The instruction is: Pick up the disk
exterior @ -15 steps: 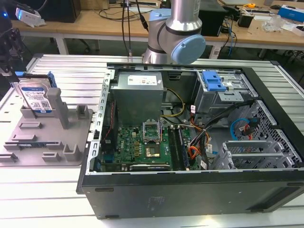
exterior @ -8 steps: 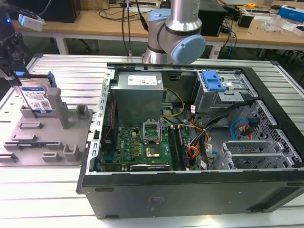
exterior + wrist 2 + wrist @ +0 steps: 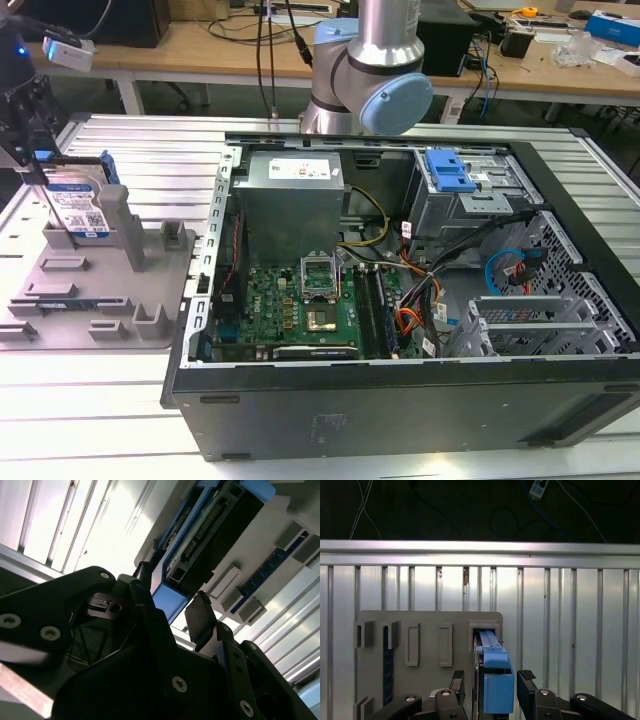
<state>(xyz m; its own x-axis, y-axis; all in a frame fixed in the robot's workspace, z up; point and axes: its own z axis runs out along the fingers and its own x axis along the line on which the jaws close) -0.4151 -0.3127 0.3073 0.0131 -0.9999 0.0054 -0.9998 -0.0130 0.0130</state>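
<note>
Computer case (image 3: 400, 430), open: nearest, exterior view. Grey fixture (image 3: 150, 290): exterior view's left, holding the disk (image 3: 80, 210) upright on edge, gripper (image 3: 35, 165) at its top. Second wrist view: fingers (image 3: 200, 610) spread, straddling the disk's blue rail (image 3: 170, 600). First wrist view: fingers (image 3: 526, 677) apart either side of the disk (image 3: 497, 690).

Disk (image 3: 80, 208) upright in fixture (image 3: 112, 305), beside computer case (image 3: 400, 405).

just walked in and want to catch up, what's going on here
A robot arm holds its end effector down over the disk, which stands on edge in a grey fixture beside an open computer case. Its fingers are open, one on each side of the disk's blue rail. The disk is not yet lifted.
</note>
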